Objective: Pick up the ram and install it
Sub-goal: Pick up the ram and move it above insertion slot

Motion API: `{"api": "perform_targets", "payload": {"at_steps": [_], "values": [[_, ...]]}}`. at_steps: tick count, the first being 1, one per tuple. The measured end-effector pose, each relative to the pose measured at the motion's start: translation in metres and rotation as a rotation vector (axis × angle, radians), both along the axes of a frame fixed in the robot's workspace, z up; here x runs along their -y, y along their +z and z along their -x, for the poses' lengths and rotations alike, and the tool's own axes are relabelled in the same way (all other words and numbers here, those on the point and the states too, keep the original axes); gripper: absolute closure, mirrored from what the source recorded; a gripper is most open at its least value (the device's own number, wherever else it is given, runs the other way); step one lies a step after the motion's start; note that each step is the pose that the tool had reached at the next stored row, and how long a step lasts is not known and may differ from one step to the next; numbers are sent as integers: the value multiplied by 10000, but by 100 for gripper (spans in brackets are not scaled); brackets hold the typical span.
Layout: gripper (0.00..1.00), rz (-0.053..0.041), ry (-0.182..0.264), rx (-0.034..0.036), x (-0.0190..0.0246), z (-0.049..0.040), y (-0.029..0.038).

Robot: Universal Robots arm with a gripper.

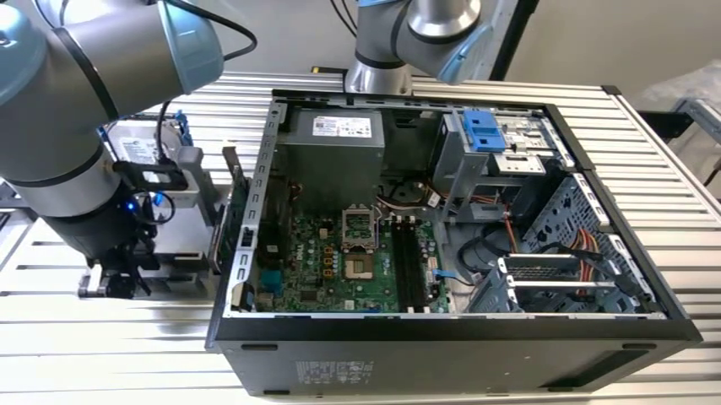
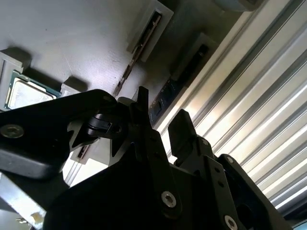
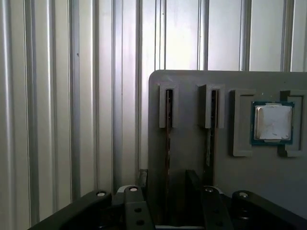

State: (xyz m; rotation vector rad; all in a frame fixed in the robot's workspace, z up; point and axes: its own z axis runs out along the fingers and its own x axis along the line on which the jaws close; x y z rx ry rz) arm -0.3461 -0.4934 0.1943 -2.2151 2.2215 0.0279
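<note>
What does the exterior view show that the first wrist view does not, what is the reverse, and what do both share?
The exterior view adds the open computer case with its motherboard, and the arm beside it. The first wrist view adds the grey tray, the open gripper astride one ram standing on edge, a second ram in the next slot, and a square chip. Both share the ribbed metal table.

Gripper spread, fingers astride the ram, slim gap either side. Second stick just outside one finger: tight. Outside the other finger, tray edge then bare slatted table: free. Chip beyond second stick, clear. Computer case wall near the fingers, toward the exterior view's right.
</note>
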Motion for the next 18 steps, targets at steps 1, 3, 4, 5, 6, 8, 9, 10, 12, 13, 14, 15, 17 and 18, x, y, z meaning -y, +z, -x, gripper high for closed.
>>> {"api": "perform_targets", "payload": {"at_steps": [1, 3, 4, 5, 6, 8, 9, 10, 12, 13, 14, 15, 17, 18], "values": [[0, -66, 0, -1, 0, 0, -1], [0, -120, -1, -2, 0, 0, -1], [0, -152, 0, -1, 0, 0, -3], [0, -159, -1, 0, 1, 0, -4], [0, -160, -1, 0, 2, 0, -4], [0, -162, 0, 1, 8, 0, -8], [0, -160, 0, 0, 12, 0, -9], [0, -160, 0, -1, 17, 0, -10], [0, -160, -1, -1, 20, 1, -12], [0, -160, -1, -2, 22, 1, -12], [0, -160, 1, 0, 29, 0, -14], [0, -160, 1, -1, 35, 0, -15], [0, -159, -1, -1, 39, 1, -16], [0, -160, -1, -1, 39, 0, -16]]}}
